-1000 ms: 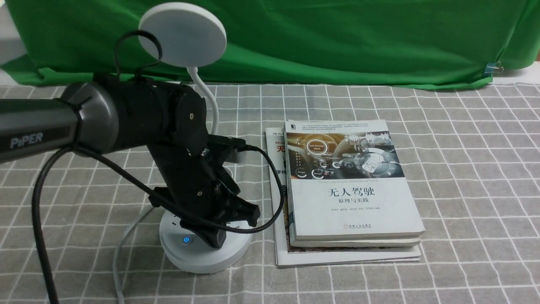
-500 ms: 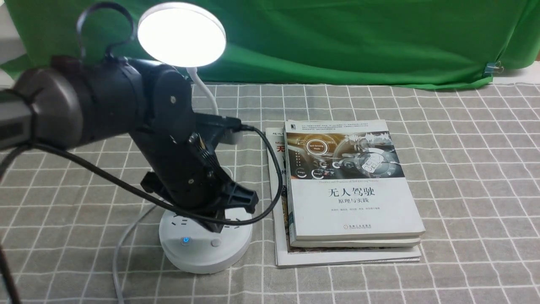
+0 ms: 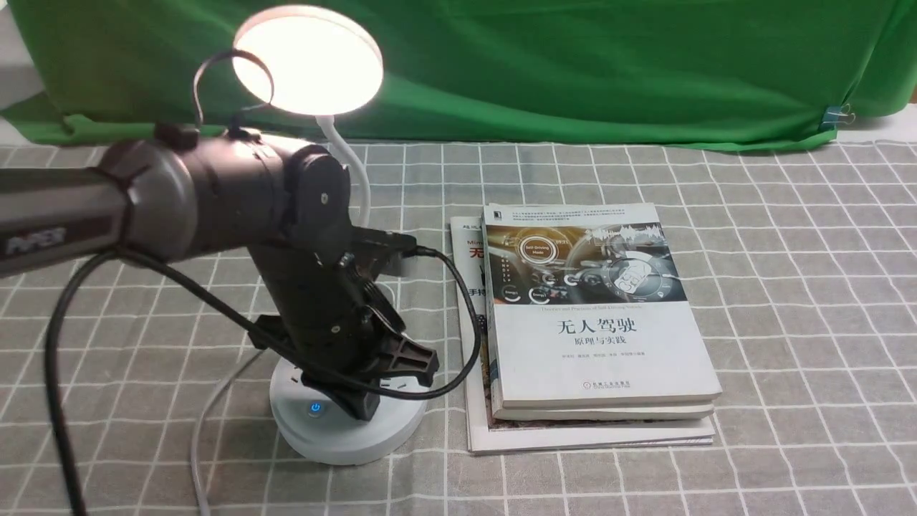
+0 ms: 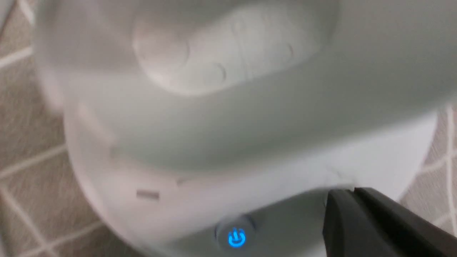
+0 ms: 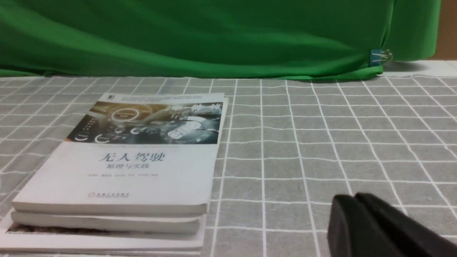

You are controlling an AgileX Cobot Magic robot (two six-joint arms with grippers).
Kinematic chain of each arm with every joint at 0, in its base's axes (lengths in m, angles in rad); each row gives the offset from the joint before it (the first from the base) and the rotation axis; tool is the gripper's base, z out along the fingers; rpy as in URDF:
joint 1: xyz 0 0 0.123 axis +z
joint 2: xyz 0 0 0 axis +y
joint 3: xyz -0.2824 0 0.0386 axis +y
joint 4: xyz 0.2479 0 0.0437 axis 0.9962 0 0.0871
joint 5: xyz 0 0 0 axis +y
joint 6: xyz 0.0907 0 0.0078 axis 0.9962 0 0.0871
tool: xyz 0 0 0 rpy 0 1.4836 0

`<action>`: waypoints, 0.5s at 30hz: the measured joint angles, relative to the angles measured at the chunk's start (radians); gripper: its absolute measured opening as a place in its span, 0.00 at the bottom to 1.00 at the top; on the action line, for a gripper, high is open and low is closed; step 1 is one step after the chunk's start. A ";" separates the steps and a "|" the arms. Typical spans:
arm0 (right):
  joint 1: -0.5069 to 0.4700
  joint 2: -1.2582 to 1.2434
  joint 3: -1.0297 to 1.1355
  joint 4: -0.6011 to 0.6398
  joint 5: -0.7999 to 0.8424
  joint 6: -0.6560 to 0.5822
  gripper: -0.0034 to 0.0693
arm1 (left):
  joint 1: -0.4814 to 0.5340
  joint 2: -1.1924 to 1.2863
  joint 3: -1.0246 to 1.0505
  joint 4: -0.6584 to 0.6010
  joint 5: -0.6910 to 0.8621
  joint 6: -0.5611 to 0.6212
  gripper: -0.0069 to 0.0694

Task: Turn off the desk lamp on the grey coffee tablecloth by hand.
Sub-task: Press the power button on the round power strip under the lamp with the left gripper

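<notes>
We see the grey tablecloth (image 3: 809, 322) spread widest of all, ruled with thin white lines into squares, and beyond it the green backdrop cloth (image 3: 573, 72) hanging across the far side, with a small binder clip (image 3: 837, 116) on its lower edge toward the right.

Our left arm (image 3: 208, 193) reaches in from the left, a black cable (image 3: 172, 276) looping along it. Its left gripper (image 3: 365, 414) points down over the base of the desk lamp (image 3: 408, 419), the fingertips at the near part of the base's top and the tips together — a narrow, closed end with nothing held between them. From the front they seem to touch the base, yet we cannot tell whether they are pressing a button.

The lamp stands on the tablecloth to the left of the books. Its round disc head (image 3: 308, 61) is lit, glowing a warm white, above the white gooseneck (image 3: 351, 154). A pale cord (image 3: 208, 423) runs from near the base toward us.

The stack of books (image 3: 605, 358) lies just right of the lamp, a cover with a dashboard picture on top. In the right wrist view, our right gripper (image 5: 344, 200) shows its dark fingers closed together, well apart from the lamp.

Smallest, the power button (image 4: 235, 237) shines blue beside the left gripper's fingertips.
</notes>
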 joint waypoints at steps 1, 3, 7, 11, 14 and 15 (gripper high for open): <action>0.000 0.000 0.000 0.000 0.000 0.000 0.10 | -0.004 -0.018 0.001 0.003 0.004 0.000 0.10; 0.000 0.000 0.000 0.000 0.000 0.000 0.10 | -0.009 -0.062 0.002 0.006 0.007 0.000 0.10; 0.000 0.000 0.000 0.000 0.000 0.000 0.10 | -0.019 -0.095 0.002 0.002 0.007 0.000 0.10; 0.000 0.000 0.000 0.000 0.000 0.000 0.10 | -0.019 -0.063 0.002 0.001 0.005 0.000 0.10; 0.000 0.000 0.000 0.000 0.000 0.000 0.10 | -0.019 -0.026 0.003 0.002 -0.013 0.000 0.10; 0.000 0.000 0.000 0.000 0.000 0.000 0.10 | -0.019 -0.002 0.003 0.002 -0.023 0.000 0.10</action>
